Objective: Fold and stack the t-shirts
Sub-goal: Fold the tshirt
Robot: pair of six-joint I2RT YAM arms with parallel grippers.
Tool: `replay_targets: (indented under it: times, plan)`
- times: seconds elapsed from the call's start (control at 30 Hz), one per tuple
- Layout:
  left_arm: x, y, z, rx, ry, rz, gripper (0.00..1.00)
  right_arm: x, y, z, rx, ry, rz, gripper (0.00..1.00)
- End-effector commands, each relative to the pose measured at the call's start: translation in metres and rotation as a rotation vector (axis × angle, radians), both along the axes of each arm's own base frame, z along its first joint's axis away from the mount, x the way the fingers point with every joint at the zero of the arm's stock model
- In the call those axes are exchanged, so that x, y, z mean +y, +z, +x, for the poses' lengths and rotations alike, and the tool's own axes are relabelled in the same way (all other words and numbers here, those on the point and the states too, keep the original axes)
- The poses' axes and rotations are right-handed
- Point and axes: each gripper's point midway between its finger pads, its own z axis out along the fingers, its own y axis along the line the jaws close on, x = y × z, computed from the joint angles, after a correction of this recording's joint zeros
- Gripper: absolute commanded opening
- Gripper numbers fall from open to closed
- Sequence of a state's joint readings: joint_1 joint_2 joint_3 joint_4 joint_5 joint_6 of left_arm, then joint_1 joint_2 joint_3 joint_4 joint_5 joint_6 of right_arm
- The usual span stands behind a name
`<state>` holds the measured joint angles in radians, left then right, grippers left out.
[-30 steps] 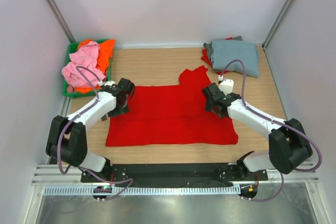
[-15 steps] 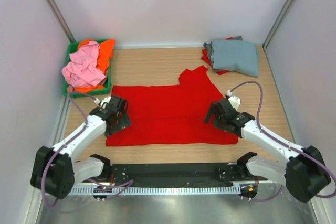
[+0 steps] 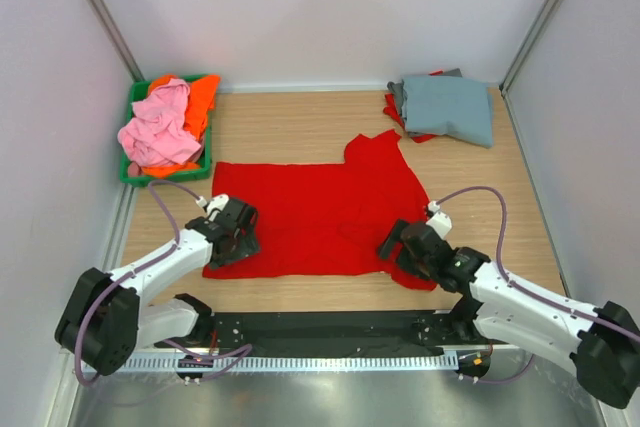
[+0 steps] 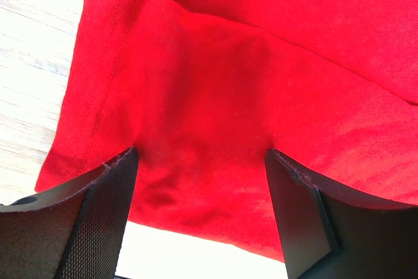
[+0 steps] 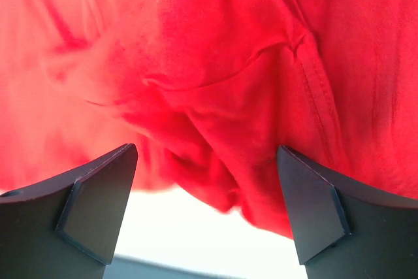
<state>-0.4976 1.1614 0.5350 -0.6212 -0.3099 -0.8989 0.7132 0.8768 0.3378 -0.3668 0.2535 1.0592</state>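
The red shirt (image 3: 320, 209) lies flat, long axis running from the left claw (image 3: 236, 233) across to the right claw (image 3: 398, 245). Each claw's jaws stand apart, empty, a near corner directly beneath them, cloth spreading beyond the tips. Each arm is nearest its own corner.

A robotics lab cell: white walls (image 3: 330, 7) and aluminium posts (image 3: 100, 9) around a wooden table (image 3: 290, 122), black mounting plate (image 3: 330, 328) at its near edge.

Green bin (image 3: 208, 147) at far left corner, wooden table (image 3: 290, 127), white walls (image 3: 330, 17)
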Motion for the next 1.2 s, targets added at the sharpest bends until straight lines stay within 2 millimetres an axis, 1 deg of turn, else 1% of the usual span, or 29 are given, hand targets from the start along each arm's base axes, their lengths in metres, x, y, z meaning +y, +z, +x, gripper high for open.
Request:
replay_targets:
  times: [0.0, 0.03, 0.07, 0.13, 0.17, 0.2, 0.23, 0.27, 0.3, 0.33, 0.37, 0.4, 0.43, 0.5, 0.53, 0.57, 0.63, 0.67, 0.73, 0.77, 0.83, 0.87, 0.9, 0.93, 0.97, 1.0, 1.1, 1.13, 1.17]
  plan:
    - [-0.016, -0.013, -0.012, 0.034, 0.022, -0.066, 0.79, -0.013, -0.016, -0.048, 0.15, -0.056, -0.031, 0.94]
    - [-0.015, -0.011, -0.013, 0.045, 0.017, -0.057, 0.78, -0.011, -0.007, -0.049, 0.134, -0.041, -0.035, 0.95]
    - [-0.02, 0.003, -0.005, 0.022, 0.006, -0.063, 0.78, -0.013, 0.013, -0.048, 0.116, -0.041, -0.048, 0.95]
    - [-0.019, 0.026, -0.007, 0.009, -0.014, -0.042, 0.79, -0.021, 0.044, -0.034, 0.026, -0.065, -0.084, 0.97]
    - [-0.028, 0.052, 0.007, -0.045, -0.022, -0.07, 0.79, -0.022, 0.076, -0.025, -0.021, -0.07, -0.091, 0.98]
    - [-0.025, 0.068, 0.004, -0.053, -0.044, -0.064, 0.8, -0.025, 0.087, -0.018, -0.047, -0.052, -0.156, 1.0]
    - [-0.033, 0.102, 0.019, -0.122, -0.057, -0.094, 0.81, -0.036, 0.103, -0.007, -0.097, -0.077, -0.233, 1.0]
    - [-0.033, 0.121, 0.024, -0.151, -0.069, -0.089, 0.82, -0.031, 0.14, 0.009, -0.17, -0.098, -0.224, 1.0]
    - [-0.026, 0.135, 0.02, -0.142, -0.112, -0.046, 0.83, -0.032, 0.151, 0.019, -0.199, -0.076, -0.295, 1.0]
    - [-0.029, 0.168, 0.033, -0.211, -0.131, -0.048, 0.86, -0.029, 0.154, 0.033, -0.203, -0.079, -0.361, 1.0]
    - [-0.023, 0.181, 0.036, -0.229, -0.152, -0.009, 0.88, -0.031, 0.176, 0.055, -0.234, -0.118, -0.368, 1.0]
    - [-0.018, 0.189, 0.035, -0.222, -0.179, 0.027, 0.89, -0.031, 0.179, 0.07, -0.229, -0.113, -0.376, 1.0]
    - [-0.017, 0.202, 0.041, -0.24, -0.234, 0.063, 0.92, -0.021, 0.176, 0.096, -0.23, -0.058, -0.388, 1.0]
    - [-0.014, 0.206, 0.047, -0.257, -0.274, 0.101, 0.93, -0.03, 0.172, 0.136, -0.193, -0.057, -0.266, 1.0]
    - [-0.011, 0.2, 0.047, -0.241, -0.307, 0.13, 0.93, -0.036, 0.168, 0.154, -0.186, -0.042, -0.272, 0.99]
    - [-0.009, 0.197, 0.047, -0.234, -0.315, 0.135, 0.93, -0.033, 0.165, 0.184, -0.184, -0.04, -0.269, 0.97]
    - [-0.007, 0.182, 0.047, -0.214, -0.335, 0.139, 0.93, -0.044, 0.154, 0.217, -0.143, -0.031, -0.282, 0.96]
    - [-0.004, 0.179, 0.046, -0.215, -0.341, 0.147, 0.93, -0.04, 0.141, 0.243, -0.109, 0.006, -0.304, 0.92]
    - [0.001, 0.165, 0.045, -0.205, -0.334, 0.158, 0.93, -0.039, 0.13, 0.267, -0.085, 0.031, -0.294, 0.89]
    - [0.004, 0.166, 0.044, -0.22, -0.324, 0.157, 0.93, -0.036, 0.115, 0.285, -0.066, 0.055, -0.302, 0.87]
    - [0.006, 0.158, 0.043, -0.229, -0.32, 0.16, 0.93, -0.036, 0.101, 0.302, -0.052, 0.06, -0.299, 0.86]
    - [0.009, 0.157, 0.043, -0.233, -0.311, 0.168, 0.93, -0.036, 0.104, 0.313, -0.069, 0.056, -0.296, 0.85]
    - [0.009, 0.156, 0.043, -0.246, -0.298, 0.166, 0.93, -0.037, 0.083, 0.32, -0.038, 0.059, -0.312, 0.84]
    - [0.008, 0.156, 0.043, -0.249, -0.299, 0.16, 0.93, -0.04, 0.076, 0.324, -0.021, 0.055, -0.312, 0.84]
    - [0.009, 0.157, 0.044, -0.253, -0.301, 0.161, 0.93, -0.04, 0.077, 0.332, -0.029, 0.051, -0.31, 0.83]
    - [0.01, 0.159, 0.044, -0.256, -0.298, 0.165, 0.93, -0.041, 0.061, 0.335, -0.001, 0.051, -0.308, 0.82]
    - [0.014, 0.156, 0.046, -0.258, -0.284, 0.181, 0.93, -0.04, 0.049, 0.345, 0.002, 0.046, -0.294, 0.79]
    - [0.013, 0.154, 0.046, -0.252, -0.286, 0.182, 0.93, -0.04, 0.039, 0.349, 0.008, 0.046, -0.291, 0.79]
    - [0.013, 0.153, 0.046, -0.249, -0.287, 0.181, 0.93, -0.04, 0.038, 0.353, 0.002, 0.045, -0.296, 0.78]
